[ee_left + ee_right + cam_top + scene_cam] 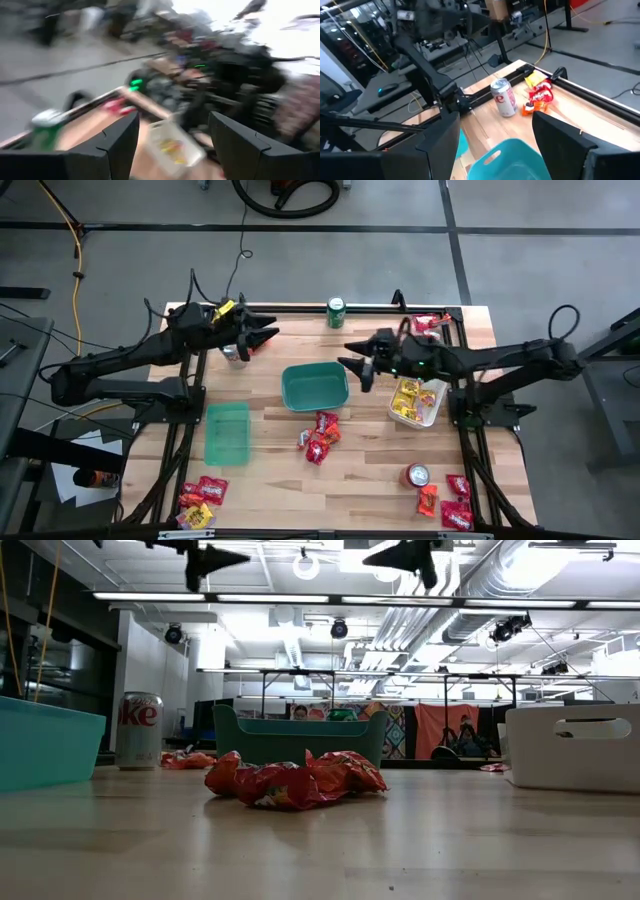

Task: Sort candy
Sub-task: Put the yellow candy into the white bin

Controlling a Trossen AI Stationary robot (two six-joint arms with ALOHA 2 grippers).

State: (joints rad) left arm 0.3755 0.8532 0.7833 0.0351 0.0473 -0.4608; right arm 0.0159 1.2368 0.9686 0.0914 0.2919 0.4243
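On the left side of the wooden table, at the near corner, a small heap of red and yellow candy lies on the wood. Just beyond it stands a light green bin, and nothing can be seen inside it. The left gripper hangs in the air above the far left part of the table, close to a silver drink can; its two fingers stand partway apart and hold nothing. In the middle of the table there is a teal bin, and it also looks bare inside. Near this bin, a little toward the front, lies a loose pile of red candy, which the low view shows as crumpled shiny packets touching each other. At the far edge stands a green can. The right gripper is in the air just beside the right far corner of the teal bin, with its jaws open and empty. To the right of it stands a white bin with yellow candy inside. At the far right corner a few red packets lie on the table. At the near right there is a red can standing on the wood, and beside it more red and orange packets.
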